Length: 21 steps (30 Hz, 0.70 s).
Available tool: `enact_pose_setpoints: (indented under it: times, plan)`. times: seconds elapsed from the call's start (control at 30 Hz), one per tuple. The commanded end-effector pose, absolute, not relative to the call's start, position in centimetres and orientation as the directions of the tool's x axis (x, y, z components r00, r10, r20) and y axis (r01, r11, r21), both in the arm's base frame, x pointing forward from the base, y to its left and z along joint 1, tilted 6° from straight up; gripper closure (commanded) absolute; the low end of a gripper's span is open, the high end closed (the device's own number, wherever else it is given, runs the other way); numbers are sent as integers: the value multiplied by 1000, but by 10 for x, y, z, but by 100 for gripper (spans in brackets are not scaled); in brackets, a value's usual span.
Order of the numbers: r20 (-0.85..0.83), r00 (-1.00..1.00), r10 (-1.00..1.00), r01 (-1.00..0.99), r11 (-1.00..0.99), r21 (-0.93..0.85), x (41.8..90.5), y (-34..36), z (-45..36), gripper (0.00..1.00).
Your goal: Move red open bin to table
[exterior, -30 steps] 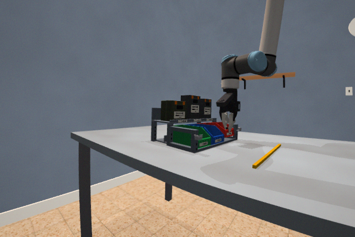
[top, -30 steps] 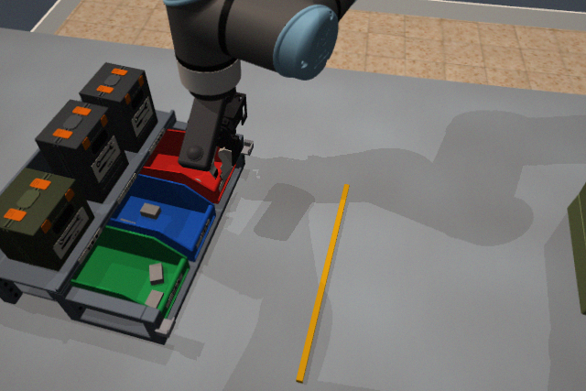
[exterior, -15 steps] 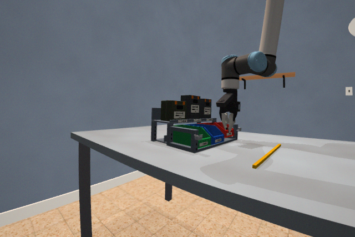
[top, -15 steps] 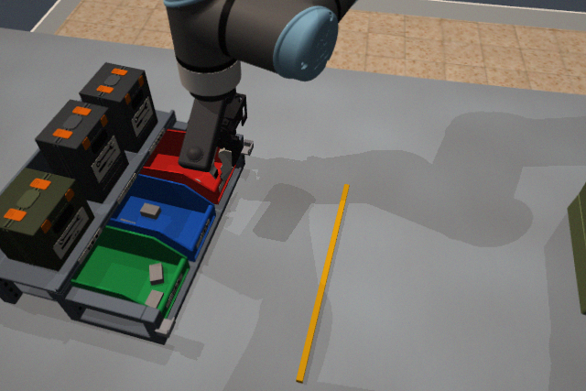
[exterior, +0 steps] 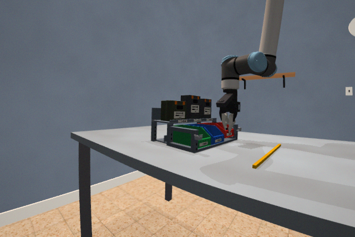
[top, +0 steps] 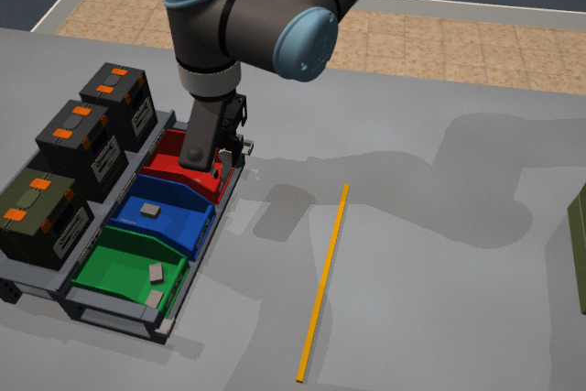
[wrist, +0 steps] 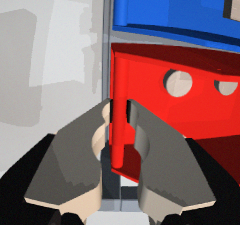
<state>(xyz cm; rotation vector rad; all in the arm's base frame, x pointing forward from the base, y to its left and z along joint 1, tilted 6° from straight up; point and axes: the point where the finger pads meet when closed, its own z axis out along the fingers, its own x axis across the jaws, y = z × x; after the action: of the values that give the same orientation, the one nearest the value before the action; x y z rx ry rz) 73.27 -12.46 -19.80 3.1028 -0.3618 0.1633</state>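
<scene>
On the shelf rack's (top: 156, 318) lower tier, the gripper (wrist: 119, 116) pinched the red bin's (top: 163, 159) thin front wall, bin seated beside the blue bin (top: 177, 223); such an edge-only grip risked tilting it on lift, spilling parts.

My pincer (wrist: 119, 116) clamped, wrist pointing down

My arm (top: 245, 22) bends in from the upper centre of the top view; both fingers pinch the red bin's (wrist: 165, 105) front wall, one on each side.
</scene>
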Motion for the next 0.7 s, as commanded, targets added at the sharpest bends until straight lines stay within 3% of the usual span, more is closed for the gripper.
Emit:
enact_pose_setpoints:
  times: [0.0,0.47,0.67]
  plan:
    - [106,968,-229,-230,-973,1,733,-125,-198,100]
    - [107,968,-229,-230,-973,1,733,-125,-198,100]
    - [107,968,-229,-230,-973,1,704,-118,-201,100]
